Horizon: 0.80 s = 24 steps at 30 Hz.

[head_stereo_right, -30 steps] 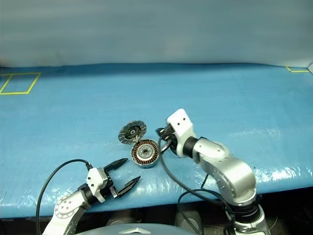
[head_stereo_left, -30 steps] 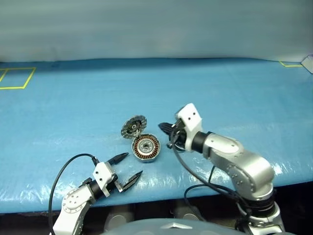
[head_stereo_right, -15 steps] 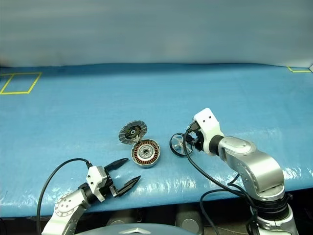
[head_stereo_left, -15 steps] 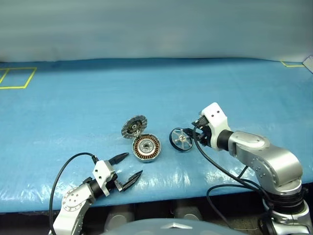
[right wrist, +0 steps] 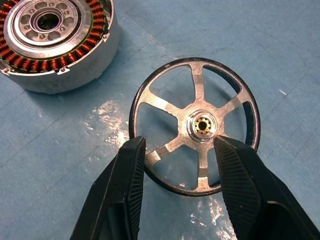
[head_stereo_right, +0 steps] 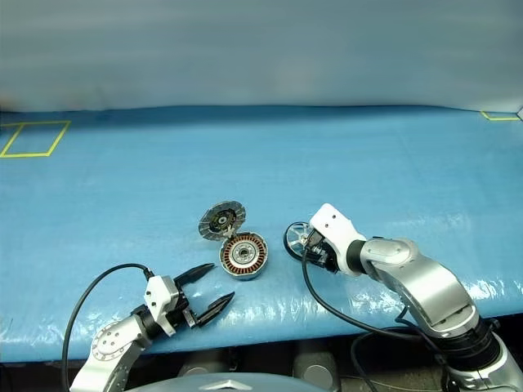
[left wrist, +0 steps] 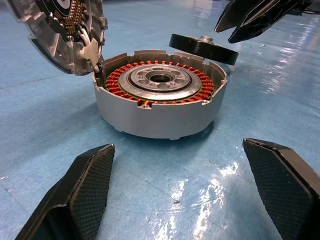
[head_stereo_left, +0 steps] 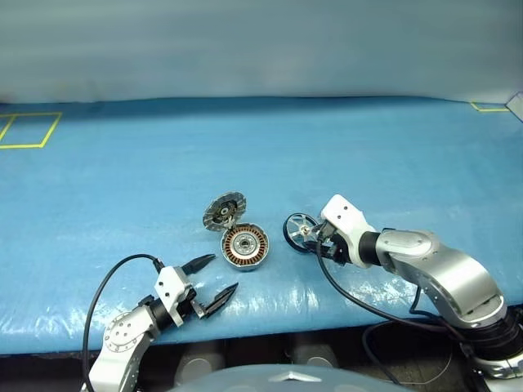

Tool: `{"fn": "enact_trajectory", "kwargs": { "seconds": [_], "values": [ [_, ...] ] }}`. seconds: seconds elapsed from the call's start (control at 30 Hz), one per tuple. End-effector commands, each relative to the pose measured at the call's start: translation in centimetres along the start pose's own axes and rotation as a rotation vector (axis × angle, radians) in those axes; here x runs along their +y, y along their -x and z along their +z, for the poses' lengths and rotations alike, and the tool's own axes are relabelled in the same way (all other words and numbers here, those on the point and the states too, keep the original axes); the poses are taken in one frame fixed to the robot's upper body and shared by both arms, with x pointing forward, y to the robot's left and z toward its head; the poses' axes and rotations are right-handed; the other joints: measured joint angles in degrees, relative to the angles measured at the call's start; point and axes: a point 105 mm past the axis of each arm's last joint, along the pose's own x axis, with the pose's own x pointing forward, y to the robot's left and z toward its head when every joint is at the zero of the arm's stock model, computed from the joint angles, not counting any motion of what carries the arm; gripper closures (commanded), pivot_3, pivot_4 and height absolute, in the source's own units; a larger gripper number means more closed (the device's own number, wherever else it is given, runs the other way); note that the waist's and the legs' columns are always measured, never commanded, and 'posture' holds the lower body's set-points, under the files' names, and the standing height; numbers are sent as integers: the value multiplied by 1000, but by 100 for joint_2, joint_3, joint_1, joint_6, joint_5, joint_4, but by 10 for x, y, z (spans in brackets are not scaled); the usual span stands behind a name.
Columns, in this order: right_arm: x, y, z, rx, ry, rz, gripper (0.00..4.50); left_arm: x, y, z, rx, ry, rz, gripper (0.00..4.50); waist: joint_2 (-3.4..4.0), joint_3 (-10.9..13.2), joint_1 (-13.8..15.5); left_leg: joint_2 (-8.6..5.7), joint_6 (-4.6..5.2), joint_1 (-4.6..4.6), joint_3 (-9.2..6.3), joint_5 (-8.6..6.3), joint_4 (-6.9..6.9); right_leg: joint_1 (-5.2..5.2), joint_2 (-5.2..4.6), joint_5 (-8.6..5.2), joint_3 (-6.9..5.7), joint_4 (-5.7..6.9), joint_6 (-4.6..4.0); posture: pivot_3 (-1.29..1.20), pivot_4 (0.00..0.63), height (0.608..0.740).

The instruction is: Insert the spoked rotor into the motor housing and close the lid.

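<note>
The spoked rotor (right wrist: 197,127) lies tilted on the blue table, just right of the motor housing (head_stereo_left: 244,247). The housing sits face up and shows its copper windings. Its lid (head_stereo_left: 224,211) stands open, tilted up at the housing's far left edge. My right gripper (right wrist: 177,150) is open, low over the rotor's near side, with one finger by the rim and the other by the hub. My left gripper (head_stereo_left: 214,279) is open near the table's front edge, a short way in front and left of the housing, pointing at it.
The table wears a blue sheet (head_stereo_left: 368,155). A yellow tape rectangle (head_stereo_left: 24,131) marks its far left and a yellow corner (head_stereo_left: 489,107) its far right. A black cable (head_stereo_left: 102,290) loops from my left wrist at the front edge.
My right arm swung right and down from beside the housing, and its gripper went from shut to open over the rotor, which the arm had hidden. The left gripper stayed still.
</note>
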Motion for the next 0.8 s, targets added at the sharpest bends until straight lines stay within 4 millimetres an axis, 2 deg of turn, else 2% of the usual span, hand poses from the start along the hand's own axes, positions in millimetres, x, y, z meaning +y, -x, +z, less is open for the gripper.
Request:
{"fn": "enact_trajectory", "kwargs": {
  "seconds": [0.03, 0.23, 0.63, 0.8],
  "values": [
    [-5, 0, 9, -29, 34, -13, 2236, -3, 0, 3, -9, 2, 2, 0, 0, 0, 2, 0, 0, -1, 0, 0, 0, 0, 0, 0, 0, 0, 0, 0, 150, 740],
    [-9, -7, 9, -27, 38, -15, 2236, -4, 0, 1, -11, 5, -2, 0, -1, 0, 2, -1, 0, 0, 1, 0, 0, 0, 0, 0, 1, 0, 0, 0, 150, 740],
    [-4, -23, 3, 19, 46, 37, 2236, -3, 1, 0, -16, 11, 13, 0, -1, 0, 3, -2, 1, -1, 1, -1, -1, 0, 0, 0, 0, -1, 0, 0, 150, 740],
    [-1, -23, 4, 11, 37, 55, 3113, -3, 3, -1, -16, 17, 21, 0, -14, -8, -15, 1, 0, 11, 1, -1, -1, 11, 2, 0, 0, -1, 0, 0, 150, 740]
  ]
}}
